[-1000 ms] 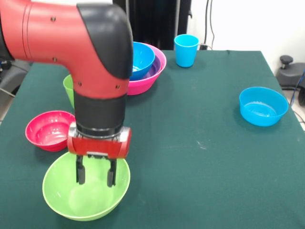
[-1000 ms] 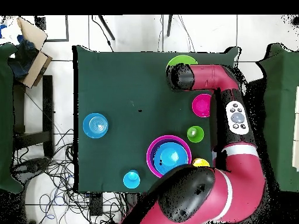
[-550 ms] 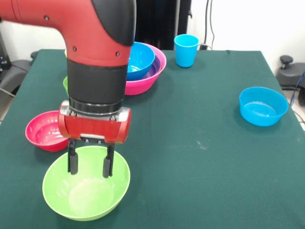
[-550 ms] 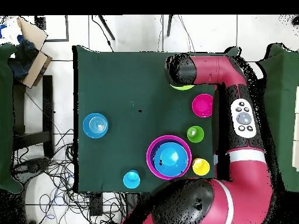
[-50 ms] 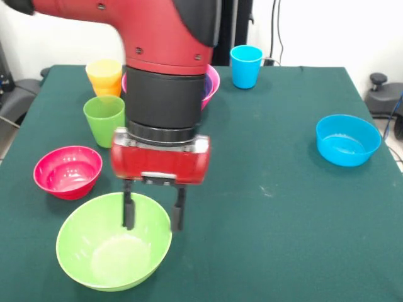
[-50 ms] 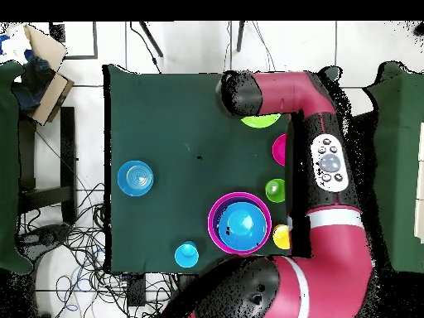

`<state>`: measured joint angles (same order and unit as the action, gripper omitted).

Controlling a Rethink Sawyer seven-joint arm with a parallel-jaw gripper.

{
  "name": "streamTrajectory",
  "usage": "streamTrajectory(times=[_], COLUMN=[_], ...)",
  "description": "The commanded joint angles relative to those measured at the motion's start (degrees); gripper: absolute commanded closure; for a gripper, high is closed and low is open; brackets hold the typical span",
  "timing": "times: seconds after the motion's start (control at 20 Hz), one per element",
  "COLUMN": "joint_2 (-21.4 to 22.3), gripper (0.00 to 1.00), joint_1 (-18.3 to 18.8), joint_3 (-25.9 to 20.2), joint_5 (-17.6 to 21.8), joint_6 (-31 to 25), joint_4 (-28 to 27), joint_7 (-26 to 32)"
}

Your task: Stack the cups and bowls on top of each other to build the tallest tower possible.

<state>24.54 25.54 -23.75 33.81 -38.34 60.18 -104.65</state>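
My gripper [image 5: 153,214] is open and hangs at the right rim of the light green bowl [image 5: 101,251]. One finger [image 5: 128,212] is over the bowl's inside, the other is just outside the rim. Nothing is held. The red-pink bowl [image 5: 67,171] sits left of it, with the green cup [image 5: 104,119] and a yellow-orange cup [image 5: 105,75] behind. The pink bowl [image 5: 213,83] is mostly hidden by the arm. From above, the pink bowl [image 6: 214,217] holds a purple bowl and a blue bowl [image 6: 243,225]. The blue cup [image 5: 245,66] and light blue bowl [image 5: 347,139] stand apart.
In the overhead view the arm covers most of the light green bowl [image 6: 261,122] and part of the red-pink bowl [image 6: 279,149]. The green cup [image 6: 276,190], yellow cup [image 6: 281,238], blue cup [image 6: 187,254] and light blue bowl [image 6: 135,178] show on the green cloth.
The gripper has shifted right in the front view, from over the light green bowl's middle to its right rim. The arm swung aside, uncovering the green and yellow-orange cups.
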Motion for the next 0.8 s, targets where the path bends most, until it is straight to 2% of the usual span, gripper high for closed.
streamTrajectory(times=[0.05,0.25,0.8], joint_2=[-0.82,-2.68,-9.0], gripper=[0.0,0.0,0.0], joint_1=[-3.64,-3.36,1.51], joint_3=[1.58,1.5,-1.94], joint_5=[1.26,1.16,1.37], joint_6=[-4.36,-1.6,2.99], joint_4=[2.71,2.99,0.41], joint_7=[1.82,2.04,7.77])
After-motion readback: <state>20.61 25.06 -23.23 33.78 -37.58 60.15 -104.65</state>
